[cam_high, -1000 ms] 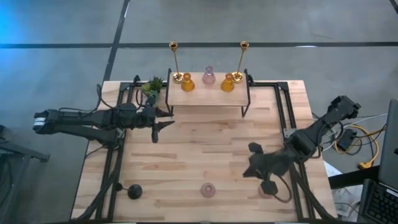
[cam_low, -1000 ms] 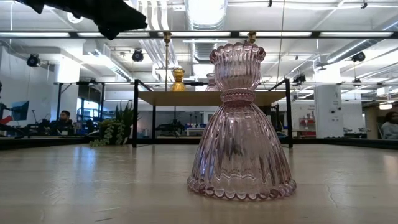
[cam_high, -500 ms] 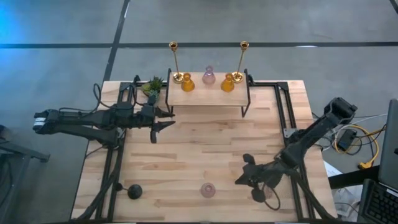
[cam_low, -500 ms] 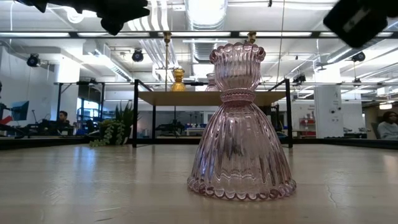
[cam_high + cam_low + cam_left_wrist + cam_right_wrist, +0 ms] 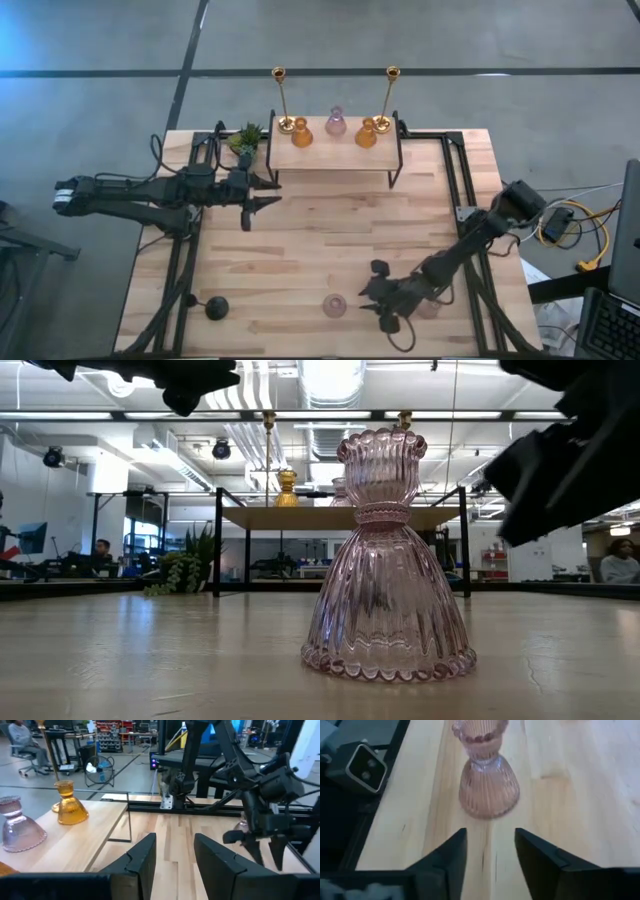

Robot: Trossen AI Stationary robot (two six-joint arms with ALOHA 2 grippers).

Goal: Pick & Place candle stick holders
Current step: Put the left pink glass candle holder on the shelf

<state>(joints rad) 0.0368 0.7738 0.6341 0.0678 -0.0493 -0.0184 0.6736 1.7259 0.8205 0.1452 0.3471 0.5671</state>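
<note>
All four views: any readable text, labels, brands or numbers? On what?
None readable.
Pink glass holder, amber holders and brass sticks on the shelf: no markings.
Left gripper, right gripper: no visible labels.
Room shelving behind, in the left wrist view: coloured items, too small and blurred to read.

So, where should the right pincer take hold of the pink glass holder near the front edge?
At the narrow waist of the pink glass holder, coming level from the side. It stands upright, and the right pincer is open, lined up.
</note>
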